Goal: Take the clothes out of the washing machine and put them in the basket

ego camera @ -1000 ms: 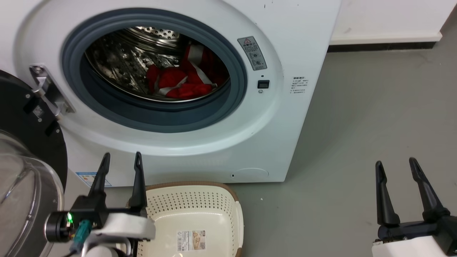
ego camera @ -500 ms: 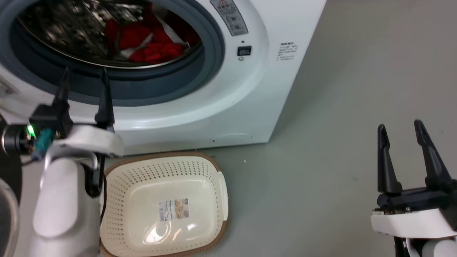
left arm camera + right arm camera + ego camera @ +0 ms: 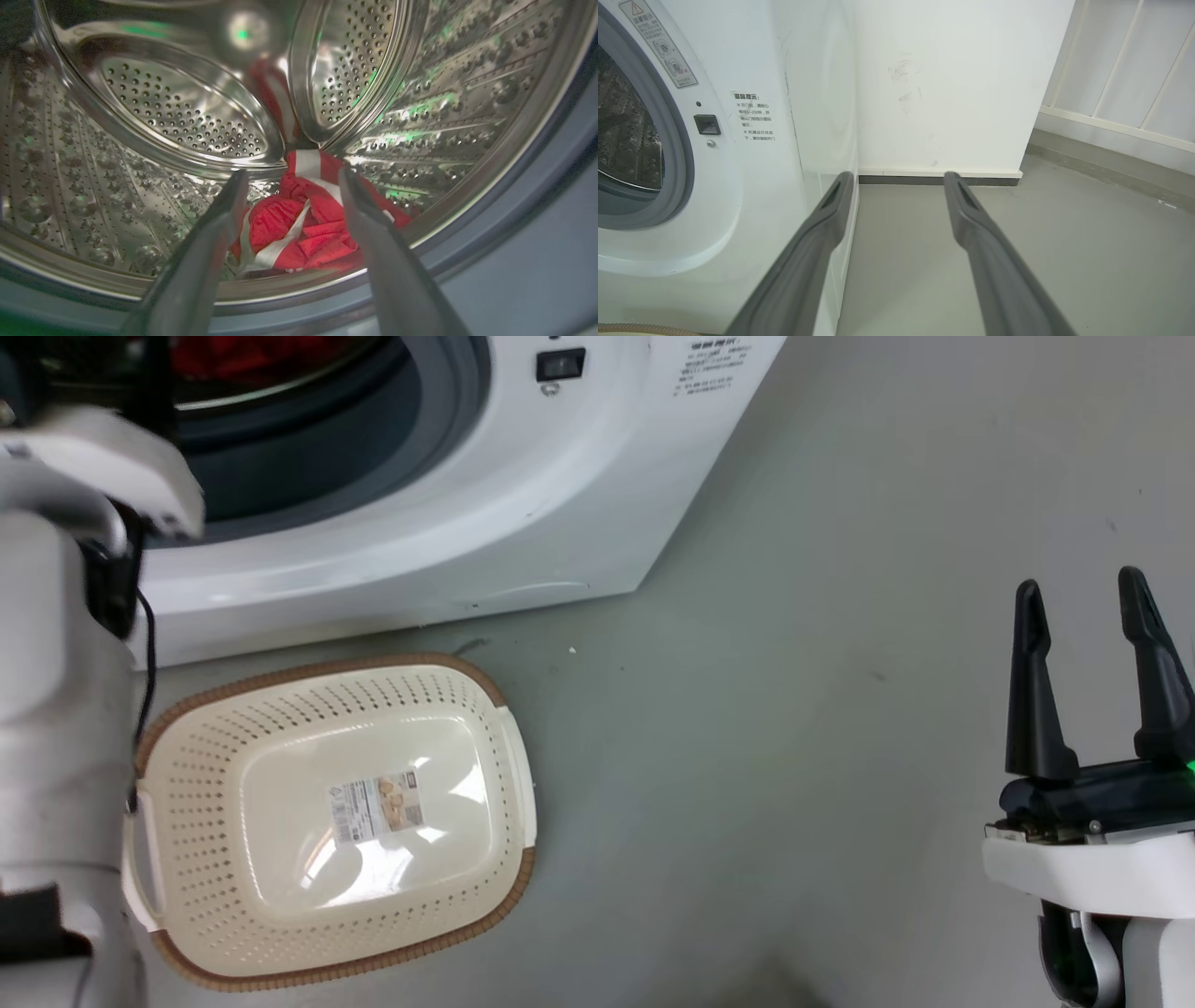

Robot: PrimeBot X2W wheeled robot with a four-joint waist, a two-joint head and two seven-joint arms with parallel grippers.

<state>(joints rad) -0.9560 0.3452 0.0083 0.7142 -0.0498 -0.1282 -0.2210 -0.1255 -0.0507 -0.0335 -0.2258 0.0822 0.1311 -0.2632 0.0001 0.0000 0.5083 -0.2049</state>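
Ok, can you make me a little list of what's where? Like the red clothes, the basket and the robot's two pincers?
clothes: red with pale stripes, lying low in the drum, not gripped
washing machine: white, porthole open
basket: cream, on the floor in front of the washing machine; only a label inside
left pincer: open, pointing into the drum toward the clothes
right pincer: open, holding nothing, over the floor to the right of the washing machine

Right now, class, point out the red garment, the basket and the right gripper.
red garment (image 3: 299, 228), left wrist view, crumpled middle.
basket (image 3: 490, 775), head view, right wall.
right gripper (image 3: 1079, 581), head view, between fingertips.
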